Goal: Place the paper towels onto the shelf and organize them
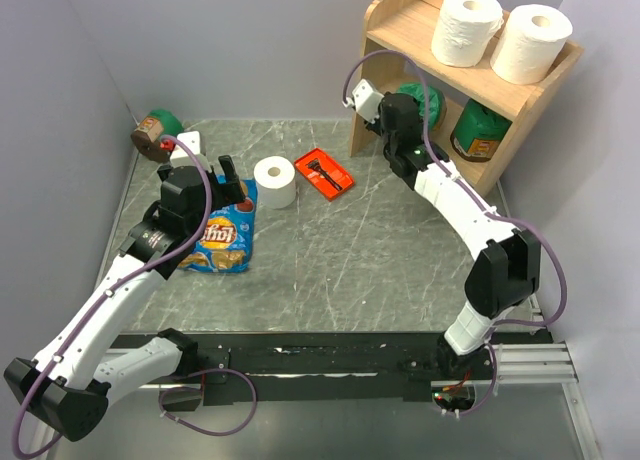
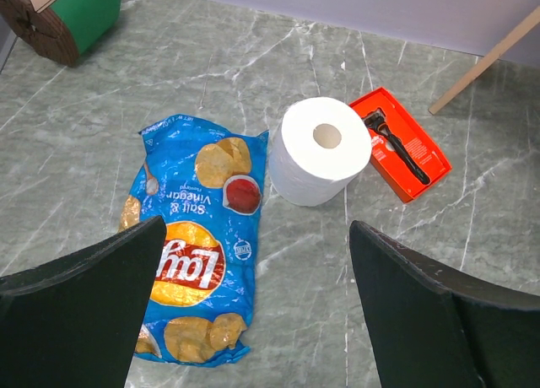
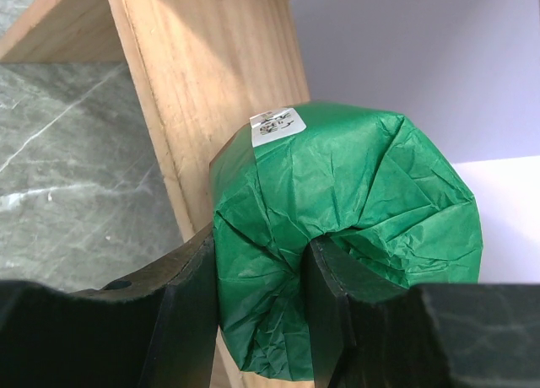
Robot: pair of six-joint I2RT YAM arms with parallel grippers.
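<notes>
Two white paper towels [image 1: 466, 26] [image 1: 531, 43] stand on the top tier of the wooden shelf [image 1: 385, 22]. A third paper towel [image 1: 274, 182] stands upright on the table; it also shows in the left wrist view [image 2: 321, 152]. My left gripper [image 1: 232, 188] is open and empty, hovering over the table just short of that roll [image 2: 257, 236]. My right gripper [image 1: 408, 118] is at the shelf's lower tier, shut on a green-wrapped paper towel roll. The shelf's side panel [image 3: 194, 93] is right behind it.
A blue Lay's chip bag [image 1: 222, 240] [image 2: 198, 261] lies left of the loose roll. An orange tray holding a black razor [image 1: 323, 172] [image 2: 405, 143] lies to its right. A green-wrapped paper towel roll lies at back left. Another [image 1: 480, 130] stands in the lower tier.
</notes>
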